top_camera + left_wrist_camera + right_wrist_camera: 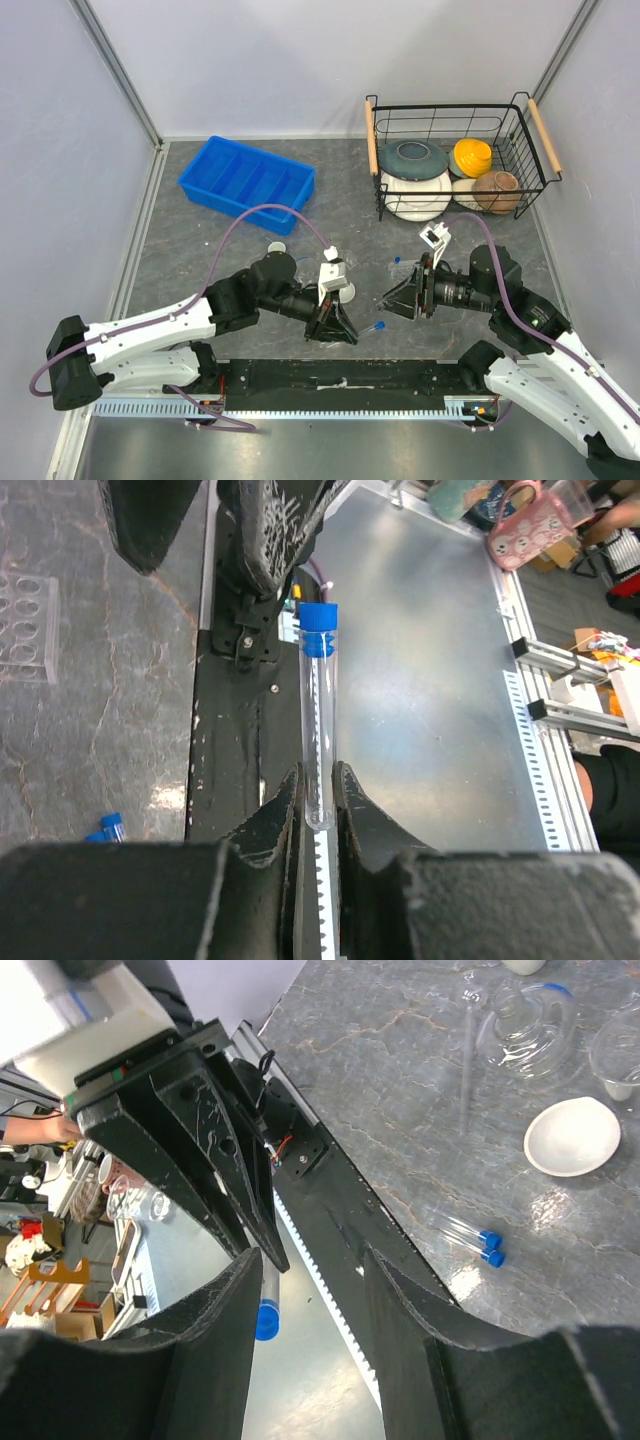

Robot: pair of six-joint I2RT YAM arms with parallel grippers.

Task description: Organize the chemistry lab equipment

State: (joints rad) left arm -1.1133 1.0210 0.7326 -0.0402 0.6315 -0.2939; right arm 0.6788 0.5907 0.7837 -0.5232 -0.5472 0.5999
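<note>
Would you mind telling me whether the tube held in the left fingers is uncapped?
No, the tube between the left fingers carries a blue cap on its free end.

Your top camera sits high behind the arms and looks down on the whole grey marbled table (350,200) from far off, with the arm bases nearest you. Your left wrist camera looks close along its own black fingers (275,820) toward the table's near edge, over the black mounting rail (240,730). Your right wrist camera, also close and tilted, faces the left gripper (268,1260). Both wrist views share that rail and the pair of blue-capped clear tubes (105,827) lying on the table.
</note>
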